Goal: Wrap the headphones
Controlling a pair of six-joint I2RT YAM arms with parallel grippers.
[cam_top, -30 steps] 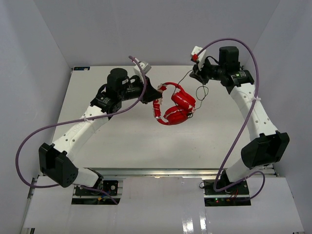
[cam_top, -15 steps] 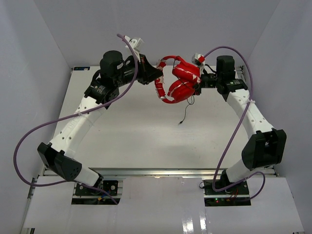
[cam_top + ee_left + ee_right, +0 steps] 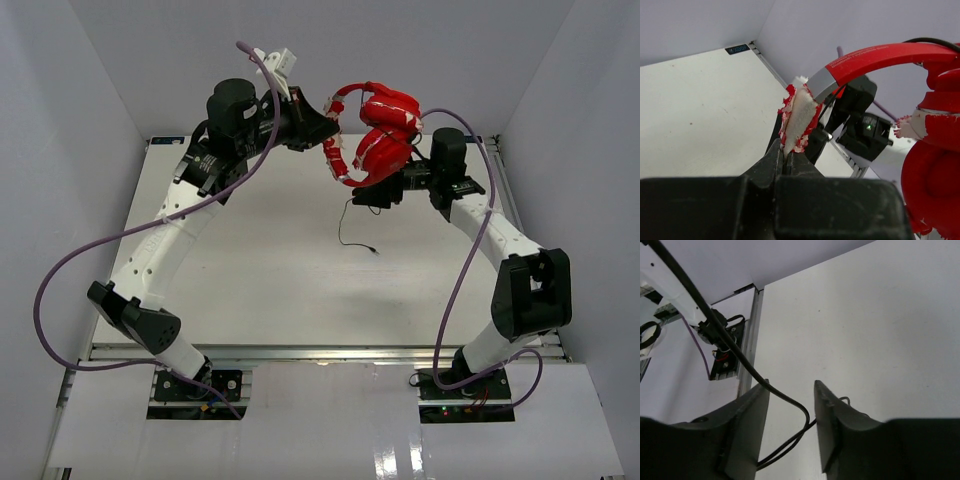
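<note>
The red headphones (image 3: pixel 378 130) hang in the air over the back of the table, both earcups (image 3: pixel 385 150) folded together. My left gripper (image 3: pixel 324 125) is shut on the frayed white and red padding (image 3: pixel 799 117) at the middle of the headband (image 3: pixel 875 54). The thin black cord (image 3: pixel 343 225) drops from the earcups, and its jack plug (image 3: pixel 372 251) lies on the table. My right gripper (image 3: pixel 368 196) sits just below the earcups. In the right wrist view its jaws stand apart, and a loop of the cord (image 3: pixel 799 410) passes loosely between the fingers (image 3: pixel 747 425).
Thick purple cables (image 3: pixel 60 290) trail from both arms. White walls close in the white table (image 3: pixel 250 280) at the back and on both sides. A metal rail (image 3: pixel 749 345) and an arm base with wiring (image 3: pixel 722 347) show at the table's edge in the right wrist view.
My left arm has lifted the headphones up and toward the back wall. The right gripper has opened, let go of the cord and dropped below the earcups; the plug end now trails on the table.
</note>
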